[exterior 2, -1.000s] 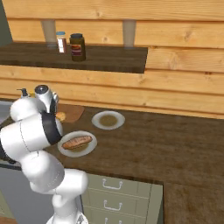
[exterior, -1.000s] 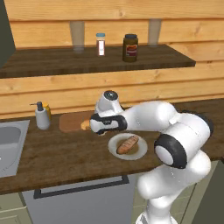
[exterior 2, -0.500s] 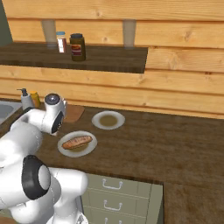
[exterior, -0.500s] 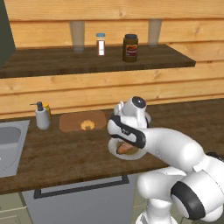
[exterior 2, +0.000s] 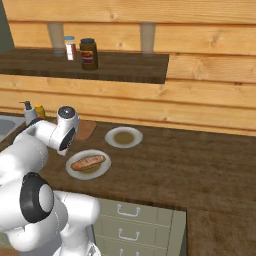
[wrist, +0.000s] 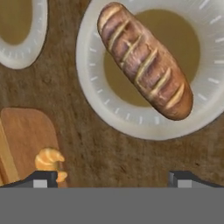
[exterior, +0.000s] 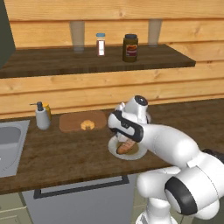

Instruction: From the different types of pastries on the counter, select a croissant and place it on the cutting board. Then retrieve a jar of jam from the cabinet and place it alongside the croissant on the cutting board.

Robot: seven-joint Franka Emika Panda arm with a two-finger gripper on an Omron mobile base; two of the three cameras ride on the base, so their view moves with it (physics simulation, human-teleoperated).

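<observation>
The croissant [exterior: 88, 125] lies on the cutting board [exterior: 70, 123], so the jar of jam comes next; no cabinet door is open and a dark jar, likely the jam, is visible on the wall shelf. The fingers [wrist: 41, 179] stand wide apart, empty, above the bare counter beside the bread roll's plate [wrist: 100, 103]. Risk: a low swing toward the cabinet could clip the roll, the empty plate [exterior 2: 123, 137] or the soap dispenser [exterior: 42, 117] beside the board.
</observation>
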